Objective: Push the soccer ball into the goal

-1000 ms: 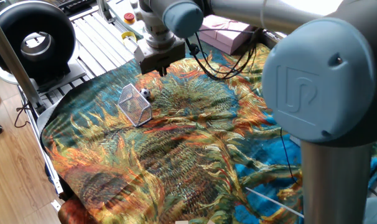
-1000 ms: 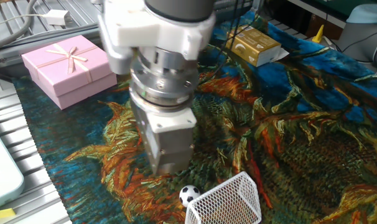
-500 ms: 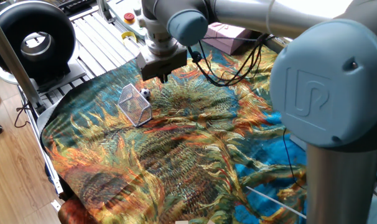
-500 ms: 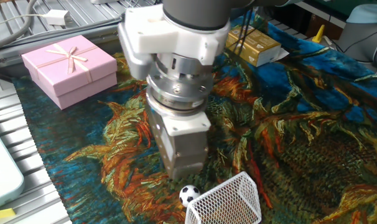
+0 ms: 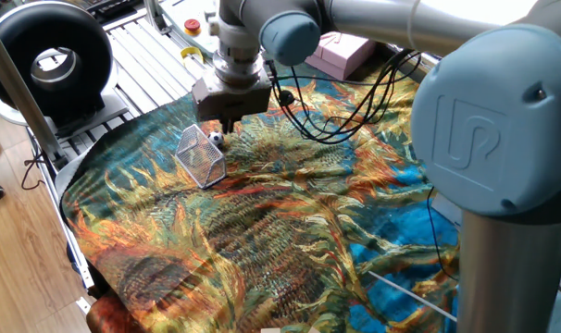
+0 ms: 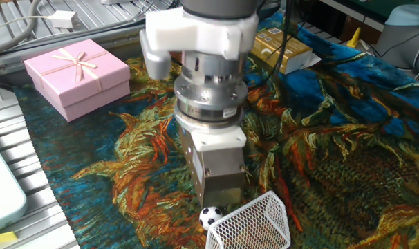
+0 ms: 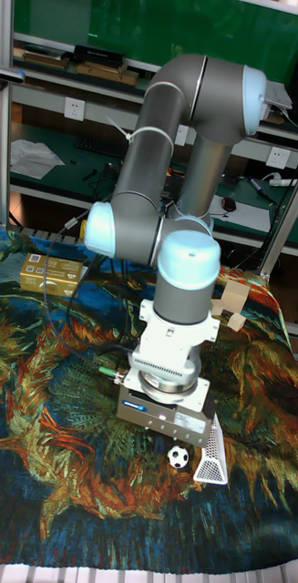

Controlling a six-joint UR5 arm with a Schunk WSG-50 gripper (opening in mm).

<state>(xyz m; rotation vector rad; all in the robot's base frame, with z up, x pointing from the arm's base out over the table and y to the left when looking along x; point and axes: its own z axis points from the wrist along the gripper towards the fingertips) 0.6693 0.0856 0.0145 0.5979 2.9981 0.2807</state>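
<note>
Pink box (image 6: 77, 75) sits well off to one side of the hand (image 6: 220, 200); yellow box (image 6: 284, 50) lies well behind it, both clear of the work; patterned cloth (image 6: 334, 159) covers the desk.

Change: within the last second the hand has moved across and down, from a spot apart from the ball (image 6: 210, 217) to one directly over it; in the other fixed view its lower end now sits just above the ball, contact not resolvable; fingers close together under the body, so the hand is nearly shut.

Ball lies on the cloth just below the hand, touching or nearly touching the goal (image 6: 254, 225), outside the mesh; goal just beside the hand.

Judgement: approach done, push not yet made; only a short nudge toward the goal remains.
</note>
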